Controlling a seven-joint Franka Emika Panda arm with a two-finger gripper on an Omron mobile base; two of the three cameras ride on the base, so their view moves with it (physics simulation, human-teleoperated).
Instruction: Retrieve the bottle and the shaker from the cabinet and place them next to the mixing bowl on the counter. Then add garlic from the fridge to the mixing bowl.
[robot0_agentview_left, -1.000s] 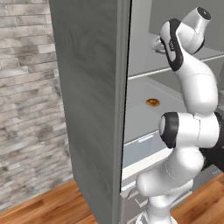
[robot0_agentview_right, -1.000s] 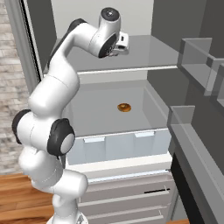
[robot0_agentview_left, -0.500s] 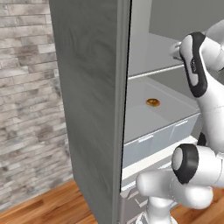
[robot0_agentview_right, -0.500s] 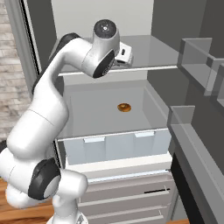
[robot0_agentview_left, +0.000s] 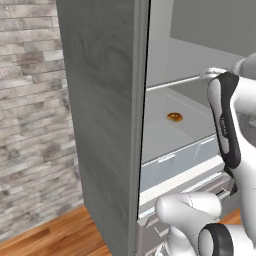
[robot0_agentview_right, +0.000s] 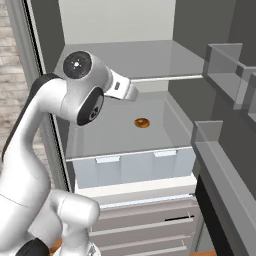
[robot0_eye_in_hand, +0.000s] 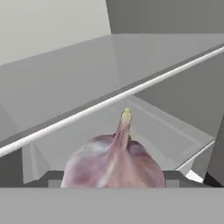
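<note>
Gripping garlic bulb (robot0_eye_in_hand: 114, 162) bottom-center of hand view, gripper (robot0_eye_in_hand: 114, 175) clamped round its belly in fridge (robot0_agentview_right: 150, 65); light, papery, firm; avoid stem.

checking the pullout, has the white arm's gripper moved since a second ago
Yes. In the right base view the gripper, shut on the whitish pink garlic bulb, has come down and forward, from above the fridge's glass shelf to its front edge.

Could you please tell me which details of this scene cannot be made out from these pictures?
- Hand: in the hand view the garlic covers its fingertips, so contact cannot be confirmed.
- Small brown item on the fridge shelf: too small to identify in both base views.
- Garlic's underside: cut off at the hand view's bottom.
</note>
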